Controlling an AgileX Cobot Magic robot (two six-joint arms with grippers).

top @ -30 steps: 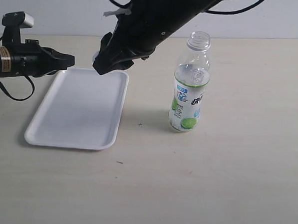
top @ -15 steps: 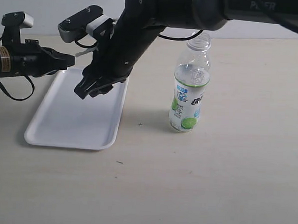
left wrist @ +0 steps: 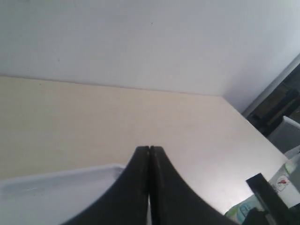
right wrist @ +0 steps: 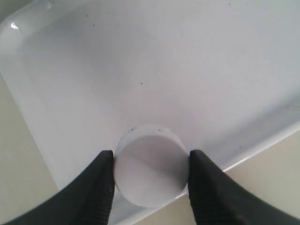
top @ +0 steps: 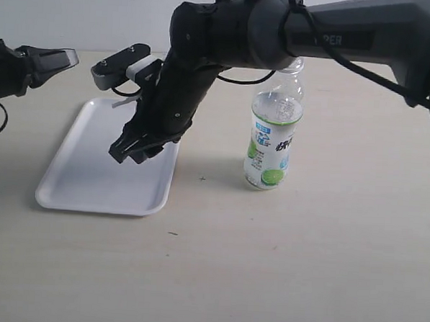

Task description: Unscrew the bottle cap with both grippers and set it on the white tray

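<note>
The clear bottle (top: 274,124) with the lime label stands upright on the table with its neck uncapped. My right gripper (top: 134,151) reaches across and hangs low over the right side of the white tray (top: 91,176). In the right wrist view this gripper (right wrist: 151,157) is shut on the white bottle cap (right wrist: 150,171), held just above the white tray (right wrist: 154,65) near its rim. My left gripper (top: 69,54) is shut and empty, raised beyond the tray's far left corner. In the left wrist view its tips (left wrist: 149,149) are pressed together above the tray corner (left wrist: 47,197).
The beige table (top: 303,266) stretches in front of and to the right of the bottle. A pale wall (top: 79,9) runs behind the table. My right arm (top: 315,36) passes in front of the bottle's neck.
My right gripper has come down and forward over the tray with the cap. My left gripper has lifted and drawn back to the left, away from the tray.
</note>
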